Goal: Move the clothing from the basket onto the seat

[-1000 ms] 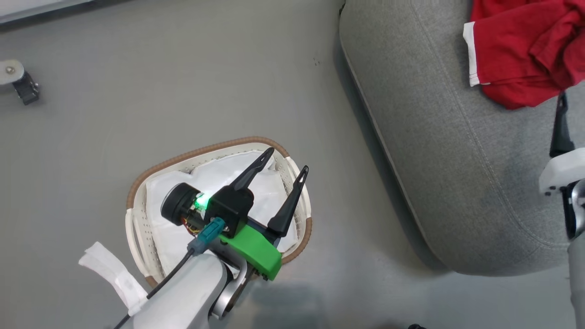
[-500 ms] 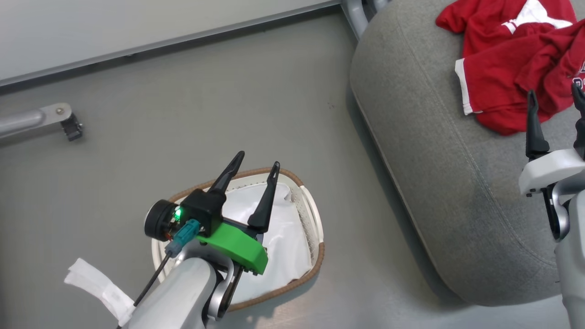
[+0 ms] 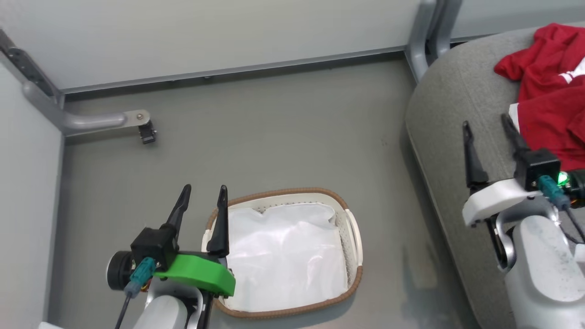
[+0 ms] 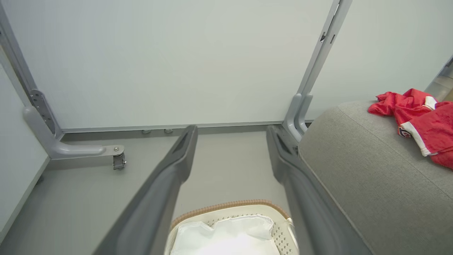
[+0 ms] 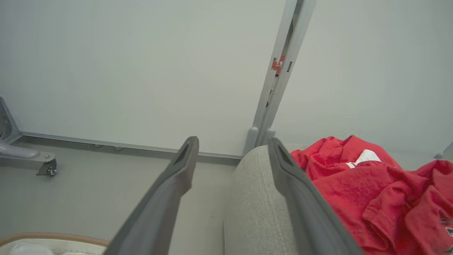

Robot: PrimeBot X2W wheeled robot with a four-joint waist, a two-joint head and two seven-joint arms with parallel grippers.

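Observation:
The red clothing (image 3: 550, 91) with white trim lies crumpled on the grey seat (image 3: 448, 151) at the right; it also shows in the left wrist view (image 4: 419, 120) and right wrist view (image 5: 371, 191). The white basket (image 3: 352, 228) with a brown rim stands on the floor, holding a plain white cloth (image 3: 283, 256). My left gripper (image 3: 203, 196) is open and empty, raised just left of the basket. My right gripper (image 3: 488, 125) is open and empty above the seat, just left of the clothing.
A pale wall with a grey baseboard runs across the back. A grey frame leg with a caster (image 3: 147, 132) juts out at the left, and a grey upright post (image 3: 422, 36) stands by the seat's far corner. Grey floor (image 3: 274, 137) lies between basket and wall.
The head camera has swung up, bringing the wall into view. My left gripper has drawn back from over the basket to its left side. The right gripper has come fully into view over the seat.

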